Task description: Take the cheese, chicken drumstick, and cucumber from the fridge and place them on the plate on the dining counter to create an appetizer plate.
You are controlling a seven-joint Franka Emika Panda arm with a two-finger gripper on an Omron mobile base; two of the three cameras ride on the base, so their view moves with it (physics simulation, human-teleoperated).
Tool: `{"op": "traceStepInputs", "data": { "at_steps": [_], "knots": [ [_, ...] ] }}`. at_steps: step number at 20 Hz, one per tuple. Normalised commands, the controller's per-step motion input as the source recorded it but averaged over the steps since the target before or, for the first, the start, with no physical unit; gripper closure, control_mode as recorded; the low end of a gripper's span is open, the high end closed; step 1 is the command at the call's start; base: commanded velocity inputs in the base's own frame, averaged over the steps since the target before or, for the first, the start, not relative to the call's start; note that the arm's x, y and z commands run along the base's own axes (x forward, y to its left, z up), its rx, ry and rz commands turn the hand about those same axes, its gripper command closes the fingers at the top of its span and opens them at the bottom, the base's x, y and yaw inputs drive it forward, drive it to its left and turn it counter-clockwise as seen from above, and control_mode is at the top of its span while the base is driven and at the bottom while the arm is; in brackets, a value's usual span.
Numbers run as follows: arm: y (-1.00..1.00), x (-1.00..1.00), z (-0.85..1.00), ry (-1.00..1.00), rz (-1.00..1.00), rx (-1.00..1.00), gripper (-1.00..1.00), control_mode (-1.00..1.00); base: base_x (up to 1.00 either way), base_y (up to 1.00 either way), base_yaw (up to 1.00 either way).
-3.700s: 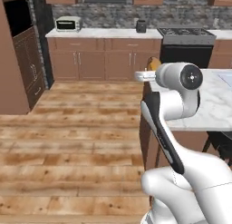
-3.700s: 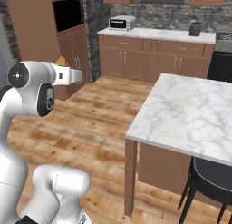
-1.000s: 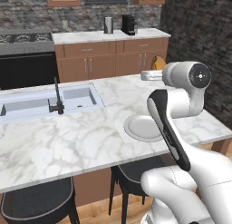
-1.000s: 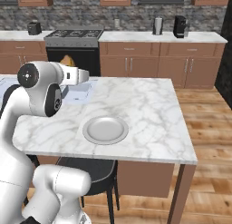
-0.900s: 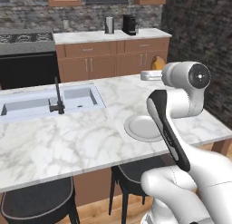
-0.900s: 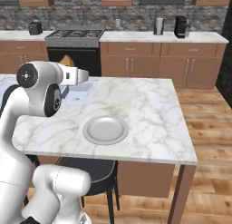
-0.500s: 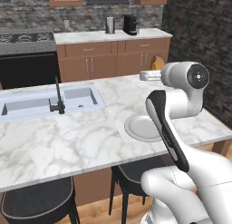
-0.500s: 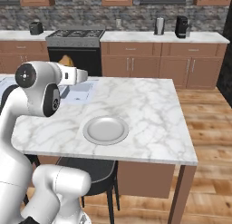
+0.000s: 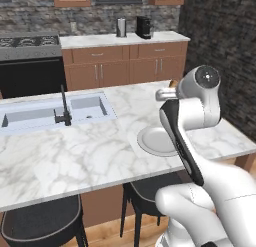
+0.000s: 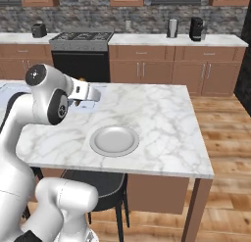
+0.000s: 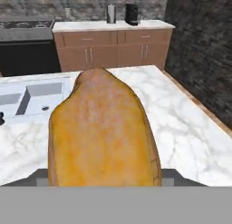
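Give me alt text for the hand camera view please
A golden-brown chicken drumstick is held close to the camera in the gripper, above a white marble counter. A sink lies to the left, and wooden cabinets stand behind.

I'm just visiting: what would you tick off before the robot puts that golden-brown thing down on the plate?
1. Drumstick held in the end effector: ok, it sits right in front of the hand camera.
2. Plate bare and ready: ok.
3. Plate well on the dining counter, away from the edge: ok.
4. End effector above the plate: not ok, it hangs short of it, nearer the robot.
5. Fingertips' hold on the drumstick: cannot tell, the drumstick hides them.
6. Cheese and cucumber delivered: not ok, neither lies on the plate.
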Motion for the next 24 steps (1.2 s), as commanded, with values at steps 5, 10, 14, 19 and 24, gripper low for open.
{"op": "traceStepInputs", "data": {
  "at_steps": [5,10,14,19,24],
  "knots": [
    [-0.51,0.22,-0.68,0.40,-0.10,0.02,1.00,-1.00,0.00,0.00,0.00],
    [-0.70,0.29,-0.80,0.28,-0.01,0.10,1.00,-1.00,0.00,0.00,0.00],
    [-0.61,0.40,-0.97,0.21,0.00,0.10,1.00,-1.00,0.00,0.00,0.00],
    [-0.20,0.60,-0.98,0.20,0.00,0.01,1.00,-1.00,0.00,0.00,0.00],
    [-0.01,0.75,-0.92,0.20,0.00,0.00,1.00,-1.00,0.00,0.00,0.00]
  ]
}}
